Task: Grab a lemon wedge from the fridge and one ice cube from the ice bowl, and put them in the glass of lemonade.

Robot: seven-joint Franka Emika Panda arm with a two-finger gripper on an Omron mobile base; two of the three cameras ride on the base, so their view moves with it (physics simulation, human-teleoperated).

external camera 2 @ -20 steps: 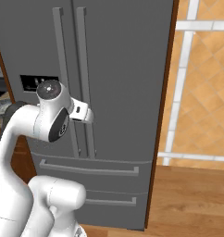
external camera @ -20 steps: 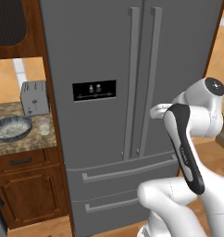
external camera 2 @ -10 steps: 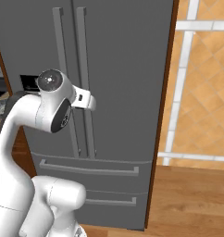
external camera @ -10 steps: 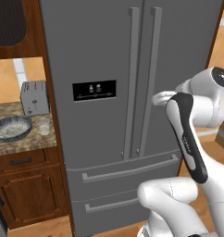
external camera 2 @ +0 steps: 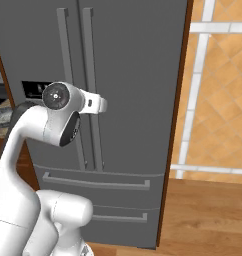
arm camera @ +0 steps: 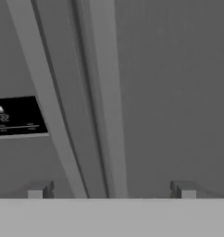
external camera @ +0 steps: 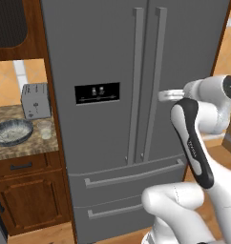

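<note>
So, the two-finger gripper (arm camera: 110, 190) stands wide open w/ nothing between its small dark tips, one at each lower side of the hand view, aimed at the closed front of the tall grey steel French-door fridge (external camera: 112, 57). In hand view the right door's long vertical handle (arm camera: 101, 92) runs up between the tips, left of centre; the left door's handle (arm camera: 46, 97) slants up beside it, and the black dispenser panel (arm camera: 16, 116) sits at far left. From the left base view the white hand (external camera: 171, 95) is up close to the right door, just right of that handle (external camera: 153, 81), approx level w/ the dispenser panel (external camera: 97, 93); can't tell if it touches. Both doors shut, lower drawers shut.

Left of the fridge, on the speckled stone counter (external camera: 22, 147) over a dark wood cabinet: wide shallow grey-blue ice bowl (external camera: 11, 132), the small translucent glass of lemonade (external camera: 44, 129) just right of it, and a boxy silver toaster (external camera: 35, 100) behind.
</note>
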